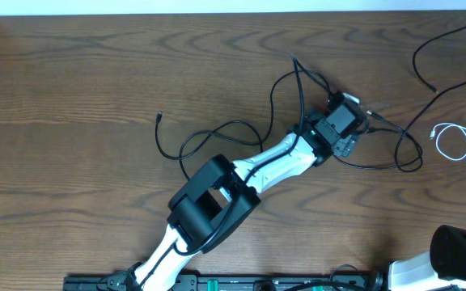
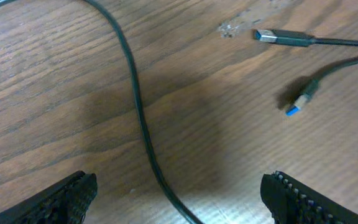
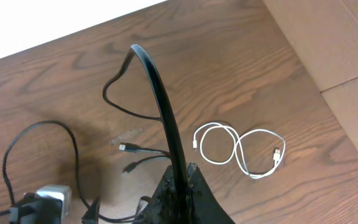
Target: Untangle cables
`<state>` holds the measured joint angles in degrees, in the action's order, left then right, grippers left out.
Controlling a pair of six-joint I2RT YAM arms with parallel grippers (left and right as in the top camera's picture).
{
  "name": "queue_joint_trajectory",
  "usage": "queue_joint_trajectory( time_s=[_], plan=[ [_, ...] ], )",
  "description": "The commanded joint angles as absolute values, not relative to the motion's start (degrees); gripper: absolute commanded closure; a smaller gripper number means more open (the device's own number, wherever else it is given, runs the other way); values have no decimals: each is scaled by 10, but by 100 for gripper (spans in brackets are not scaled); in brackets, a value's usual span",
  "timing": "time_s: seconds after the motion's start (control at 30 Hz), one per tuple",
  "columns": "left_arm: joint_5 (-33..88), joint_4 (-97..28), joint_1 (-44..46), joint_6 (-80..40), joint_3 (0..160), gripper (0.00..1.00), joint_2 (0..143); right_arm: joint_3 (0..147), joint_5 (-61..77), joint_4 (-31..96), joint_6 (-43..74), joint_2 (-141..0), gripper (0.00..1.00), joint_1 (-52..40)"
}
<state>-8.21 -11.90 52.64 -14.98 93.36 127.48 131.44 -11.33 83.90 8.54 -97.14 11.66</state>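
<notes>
Your left gripper (image 2: 179, 186) hangs open astride a black cable (image 2: 138, 112), plugs (image 2: 272, 36) just beyond it; your right gripper (image 3: 179, 186) pinches a second cable (image 3: 160, 99), and lifting it hard could cinch the loops (image 1: 272, 99) around the left gripper.

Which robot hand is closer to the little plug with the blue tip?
Left. The left fingers hover open just short of the blue-tipped plug. The right arm sits far away, in the overhead view's bottom right corner.
</notes>
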Motion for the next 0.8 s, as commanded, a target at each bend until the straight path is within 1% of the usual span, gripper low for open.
queue_joint_trajectory(
  time_s=[0.0, 0.1, 0.13, 0.17, 0.2, 0.27, 0.77],
  plan=[
    [-121, -107, 525, -147, 936, 12, 1293, 1313, -114, 842, 92, -975, 99, 115],
    [-121, -96, 524, -147, 936, 18, 1298, 1313, -114, 842, 97, -975, 99, 115],
    [-121, -91, 524, -147, 936, 21, 1299, 1313, -114, 842, 98, -975, 99, 115],
    [-121, -84, 524, -147, 936, 29, 1301, 1313, -114, 843, 98, -975, 99, 115],
    [-121, -79, 524, -147, 936, 33, 1303, 1313, -114, 843, 98, -975, 99, 115],
    [-121, -76, 525, -147, 936, 36, 1308, 1313, -114, 843, 98, -975, 99, 115],
    [-128, -89, 524, -147, 928, 38, 1328, 1313, -114, 855, 107, -975, 99, 115]
  ],
)
